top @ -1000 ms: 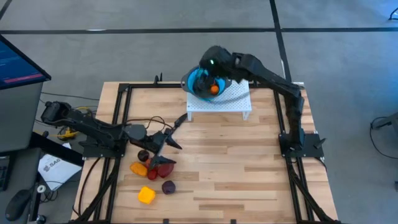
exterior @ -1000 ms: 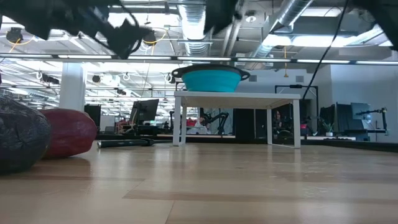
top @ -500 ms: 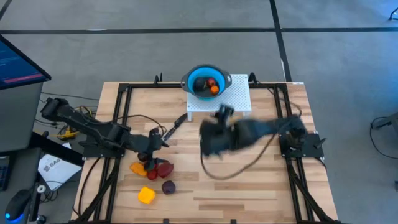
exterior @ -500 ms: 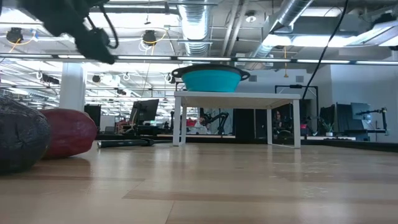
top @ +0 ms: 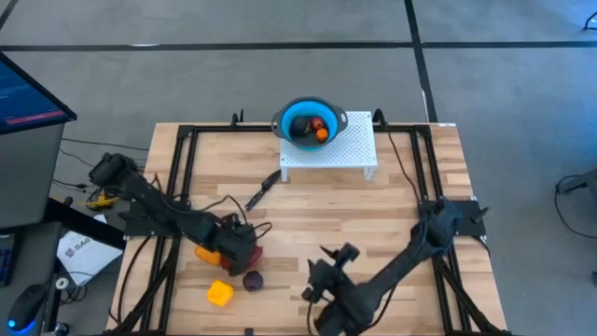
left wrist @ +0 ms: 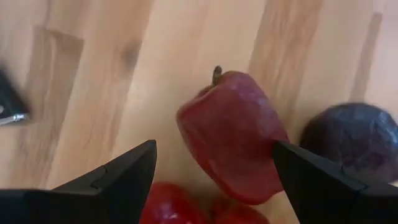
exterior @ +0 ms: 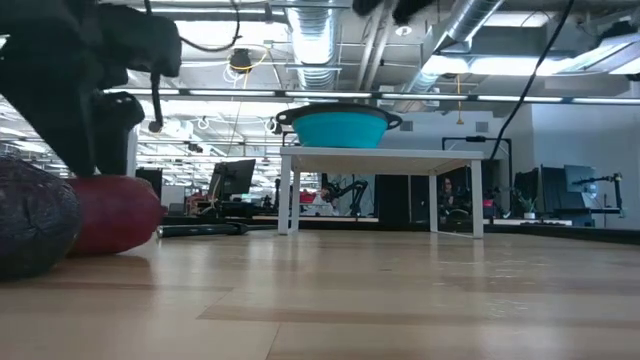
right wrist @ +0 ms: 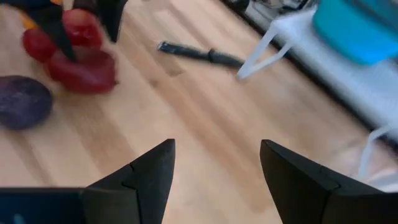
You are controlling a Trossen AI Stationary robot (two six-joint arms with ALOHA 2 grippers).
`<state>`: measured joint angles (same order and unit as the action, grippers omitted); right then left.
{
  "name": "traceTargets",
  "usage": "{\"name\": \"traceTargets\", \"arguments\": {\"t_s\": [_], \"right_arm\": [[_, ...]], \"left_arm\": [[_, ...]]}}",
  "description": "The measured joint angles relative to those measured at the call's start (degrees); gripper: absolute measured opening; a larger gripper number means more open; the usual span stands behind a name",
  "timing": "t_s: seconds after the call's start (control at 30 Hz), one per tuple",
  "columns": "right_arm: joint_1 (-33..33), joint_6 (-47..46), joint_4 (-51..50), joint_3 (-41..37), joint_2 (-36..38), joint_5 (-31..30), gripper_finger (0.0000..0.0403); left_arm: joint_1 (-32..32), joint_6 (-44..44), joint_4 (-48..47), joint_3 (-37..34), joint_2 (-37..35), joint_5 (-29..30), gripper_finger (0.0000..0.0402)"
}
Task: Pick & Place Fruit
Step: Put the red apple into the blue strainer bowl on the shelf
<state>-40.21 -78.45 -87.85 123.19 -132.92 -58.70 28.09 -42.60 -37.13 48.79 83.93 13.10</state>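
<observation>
Several toy fruits lie near the table's left near corner: a red one (top: 248, 253), an orange one (top: 206, 252), a dark purple one (top: 252, 280) and a blocky yellow one (top: 219, 293). My left gripper (top: 237, 248) is down among them, open. In the left wrist view my left gripper (left wrist: 214, 146) has one finger on each side of a stemmed red fruit (left wrist: 231, 146), which rests on the wood beside the purple fruit (left wrist: 354, 140). My right gripper (top: 322, 275) hovers open near the table's near edge and holds nothing. In the right wrist view my right gripper (right wrist: 217, 146) faces bare wood.
The blue bowl (top: 308, 123) sits on a white perforated stand (top: 331, 154) at the far edge, with a red and an orange fruit inside. The black knife (top: 261, 192) lies on the wood between the stand and the fruit. Bare wood spans the table's middle and right.
My right arm has swung from over the bowl at the far edge across the table to the near edge, leaving the bowl uncovered. My left gripper has moved toward the near edge and down onto the fruit cluster.
</observation>
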Motion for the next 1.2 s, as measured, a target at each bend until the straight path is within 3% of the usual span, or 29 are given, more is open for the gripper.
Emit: {"name": "traceTargets", "arguments": {"t_s": [0.2,0.4,0.93,1.2], "right_arm": [[-1.7,-10.5,1.6,-0.1,-5.9,-3.0,0.0230],[-2.1,-15.9,4.8,-0.1,-8.2,-5.4,0.0230],[-3.2,-0.3,22.7,-0.1,-8.5,-6.2,0.0230],[-3.2,4.2,25.6,-0.1,-8.5,-5.8,0.0230]], "left_arm": [[0.1,-9.0,2.0,0.3,1.3,-0.5,0.0314],[0.1,-12.9,6.0,-1.9,2.0,3.4,0.0314],[0.1,-12.3,13.3,-6.4,3.6,8.2,0.0313],[0.1,-11.2,14.4,-9.3,3.3,8.1,0.0262]]}}
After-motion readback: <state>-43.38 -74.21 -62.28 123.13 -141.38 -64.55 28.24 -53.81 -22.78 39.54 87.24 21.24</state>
